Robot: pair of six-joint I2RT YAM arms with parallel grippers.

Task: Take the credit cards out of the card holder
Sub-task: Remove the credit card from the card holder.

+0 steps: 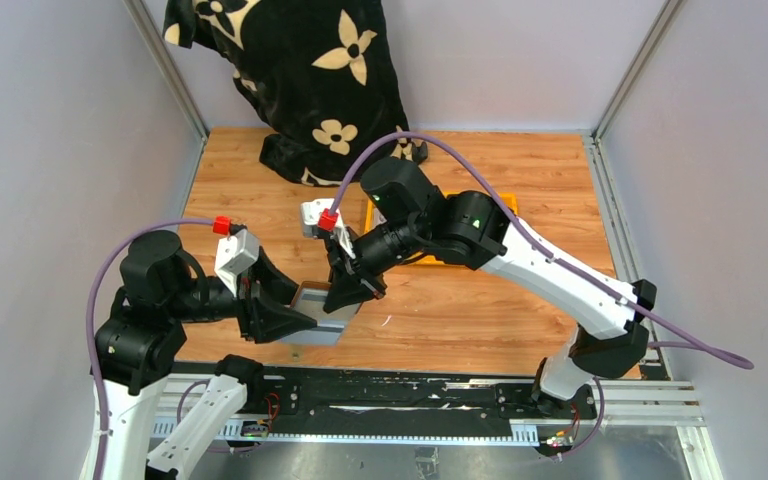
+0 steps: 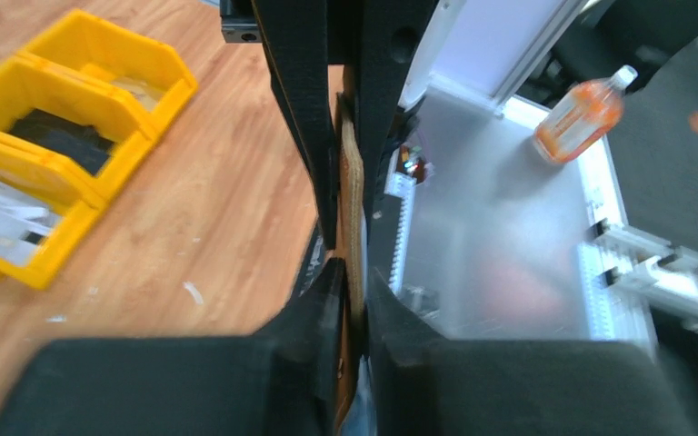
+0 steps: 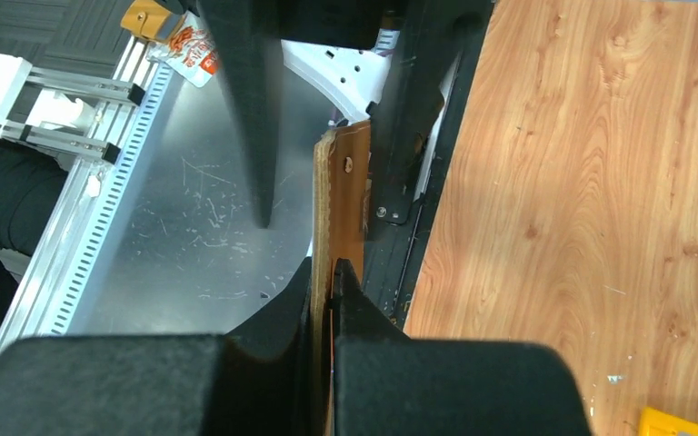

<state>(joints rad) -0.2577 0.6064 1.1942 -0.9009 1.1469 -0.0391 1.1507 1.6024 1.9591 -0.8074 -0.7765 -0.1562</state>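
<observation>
I have the right gripper (image 3: pixel 330 268) clenched on the card holder (image 3: pixel 341 182): in its wrist view the 2 black fingers meet on the brown edge with no gap. The holder stands on edge, lifted off the table (image 1: pixel 480 310), over the near border where the wood meets the black rail and the metal plate. The left gripper (image 2: pixel 353 272) comes in from the opposite side with its jaws parted around the same holder. From the right wrist I can see 1 of its fingers (image 3: pixel 250 118) standing clear of the leather, while the other sits just beside it. I cannot tell whether that second finger touches. From above, the 2 grippers meet nose to nose between the arm bases, with a grey-silver face of the holder showing. I cannot pick out any cards. 3 yellow bins (image 2: pixel 73 109) sit on the wood farther back, a black flowered cloth (image 1: pixel 300 70) hangs at the rear, and an orange bottle (image 2: pixel 580 113) lies off the table.
</observation>
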